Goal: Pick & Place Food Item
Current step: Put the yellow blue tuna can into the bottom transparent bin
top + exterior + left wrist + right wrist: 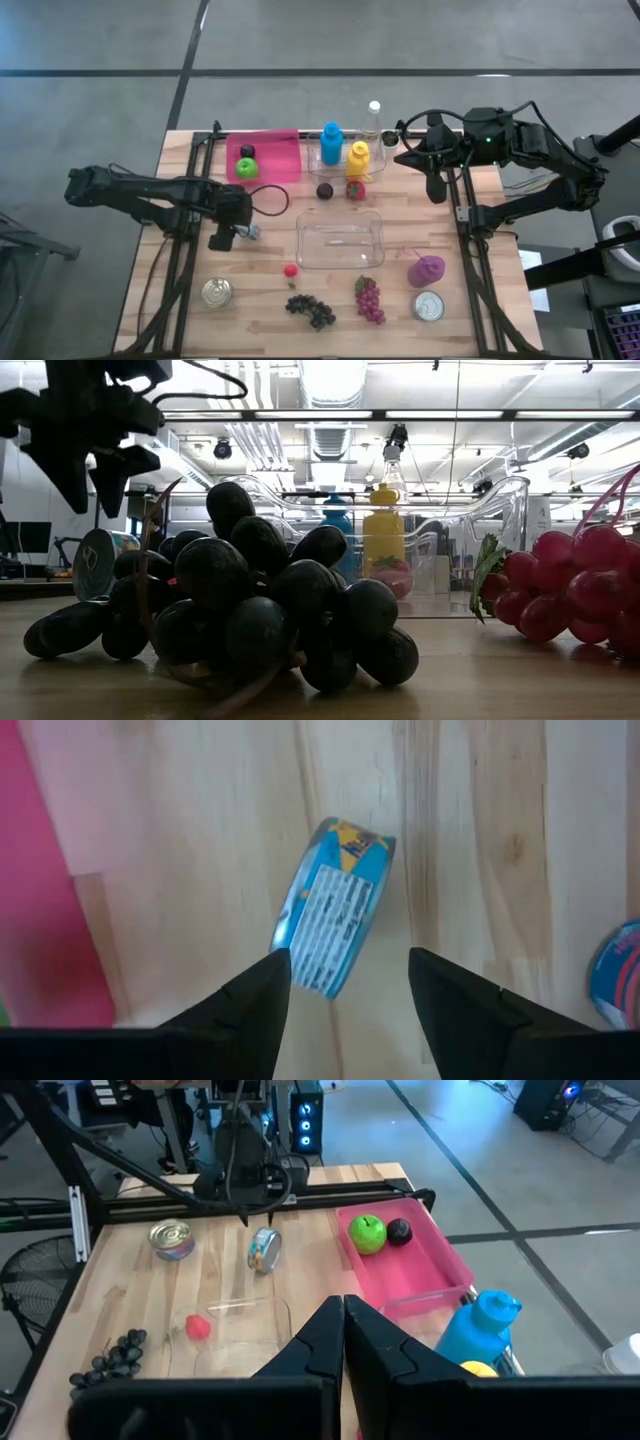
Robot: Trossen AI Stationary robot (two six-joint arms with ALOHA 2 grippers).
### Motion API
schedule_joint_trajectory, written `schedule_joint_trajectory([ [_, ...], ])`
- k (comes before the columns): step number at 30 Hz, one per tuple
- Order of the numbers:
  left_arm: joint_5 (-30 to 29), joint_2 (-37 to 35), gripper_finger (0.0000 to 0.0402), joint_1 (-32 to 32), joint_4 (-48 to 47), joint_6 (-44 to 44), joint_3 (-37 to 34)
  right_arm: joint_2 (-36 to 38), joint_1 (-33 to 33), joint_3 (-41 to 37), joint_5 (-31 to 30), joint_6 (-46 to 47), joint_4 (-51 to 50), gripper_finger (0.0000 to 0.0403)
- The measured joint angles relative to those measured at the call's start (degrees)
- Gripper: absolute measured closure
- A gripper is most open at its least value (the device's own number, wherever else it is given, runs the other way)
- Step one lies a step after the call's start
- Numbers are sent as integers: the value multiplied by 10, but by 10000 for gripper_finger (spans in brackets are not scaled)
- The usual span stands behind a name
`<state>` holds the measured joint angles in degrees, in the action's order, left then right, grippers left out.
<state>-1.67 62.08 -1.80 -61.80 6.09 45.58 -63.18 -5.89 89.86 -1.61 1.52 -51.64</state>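
Observation:
A small blue-labelled tin [335, 910] lies on its curved side on the wooden table, left of the middle [248, 232]. My left gripper [348, 970] hangs over it, pointing down. It is open, with one finger on either side of the tin's near end, and touches nothing that I can see. From the right wrist view the tin [263, 1248] lies just below that gripper [247, 1215]. In the low view the left gripper [88, 485] hangs clear of the tabletop. My right gripper [437, 190] is shut and empty, held high at the back right.
A clear tub [340, 240] sits mid-table. A pink tray [280, 155] with a green apple stands at the back, next to bottles [332, 142]. A silver can [217, 292], black grapes [310, 310], red grapes [369, 300] and a second can [428, 305] line the near edge.

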Motion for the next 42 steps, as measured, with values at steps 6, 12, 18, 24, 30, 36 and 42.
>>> schedule_joint_trajectory([
  [6,-2,0,196,3,3,-1,1,0,0,0,0,0,1,394],
  [12,-2,38,199,19,3,-1,1,0,0,-1,0,-1,4,394],
  [18,-2,76,198,38,3,0,2,0,0,-1,-1,-1,14,394],
  [24,-2,78,201,38,3,4,2,0,0,-1,-1,-1,14,394],
  [30,-2,84,201,38,4,4,2,0,0,-3,0,-2,14,394],
  [36,-2,101,206,38,8,5,2,0,0,-11,0,-1,14,394],
  [42,-2,120,208,38,8,5,2,0,0,-15,0,0,14,394],
])
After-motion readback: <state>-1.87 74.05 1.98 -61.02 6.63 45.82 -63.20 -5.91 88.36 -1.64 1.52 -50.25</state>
